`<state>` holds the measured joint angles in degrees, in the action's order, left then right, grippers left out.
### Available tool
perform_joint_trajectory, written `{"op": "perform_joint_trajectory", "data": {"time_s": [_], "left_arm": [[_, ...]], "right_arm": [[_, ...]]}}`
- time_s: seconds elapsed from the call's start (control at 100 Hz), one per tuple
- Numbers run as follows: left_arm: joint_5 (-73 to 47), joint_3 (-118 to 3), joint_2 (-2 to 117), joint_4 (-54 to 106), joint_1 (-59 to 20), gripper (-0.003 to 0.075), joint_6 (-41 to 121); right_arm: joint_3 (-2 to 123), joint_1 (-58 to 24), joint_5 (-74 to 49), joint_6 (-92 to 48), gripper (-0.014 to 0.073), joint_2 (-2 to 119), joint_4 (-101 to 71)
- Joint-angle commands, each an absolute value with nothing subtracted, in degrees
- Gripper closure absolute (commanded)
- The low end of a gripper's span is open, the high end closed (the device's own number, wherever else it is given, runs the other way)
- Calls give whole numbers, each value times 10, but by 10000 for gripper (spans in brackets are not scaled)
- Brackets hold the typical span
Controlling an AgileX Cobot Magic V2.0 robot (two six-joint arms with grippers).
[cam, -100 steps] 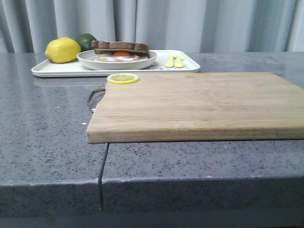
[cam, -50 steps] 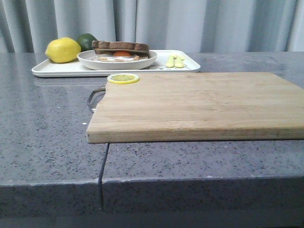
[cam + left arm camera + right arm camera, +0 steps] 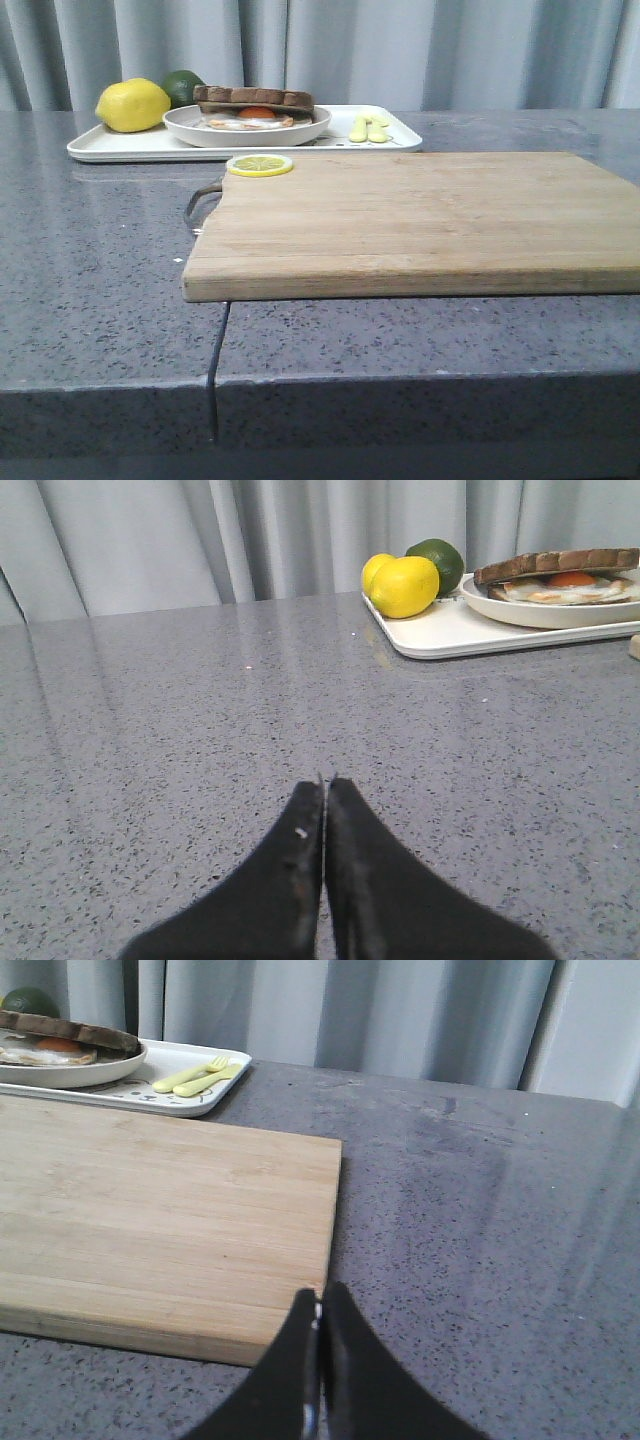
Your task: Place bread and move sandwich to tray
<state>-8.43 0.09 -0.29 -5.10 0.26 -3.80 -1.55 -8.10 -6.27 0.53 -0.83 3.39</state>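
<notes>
Both grippers, left (image 3: pixel 324 790) and right (image 3: pixel 318 1305), sit pressed together over the desk (image 3: pixel 100 300), while the sandwich (image 3: pixel 252 108) rests plated on the tray (image 3: pixel 120 147) — soft, floppy, best lifted by the plate's stiff rim.

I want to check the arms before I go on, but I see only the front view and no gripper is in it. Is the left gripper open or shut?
Observer: The left gripper is shut and empty, above bare counter.
Operator: And the right one?
Observer: The right gripper is shut too, empty, by a corner of the cutting board.
Operator: How many lemons are on the tray?
Observer: Two. A second lemon sits behind the first lemon, beside the lime.
</notes>
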Motion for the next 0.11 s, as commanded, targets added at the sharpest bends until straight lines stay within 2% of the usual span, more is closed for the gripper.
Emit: {"op": "perform_joint_trajectory", "data": {"time_s": [0.0,0.1], "left_arm": [[-39,10,-22,-46,-2,739,-43],[-39,10,-22,-46,-2,739,-43]], "right_arm": [[-16,-78,-12,7,710,-15,39],[-16,-78,-12,7,710,-15,39]]}}
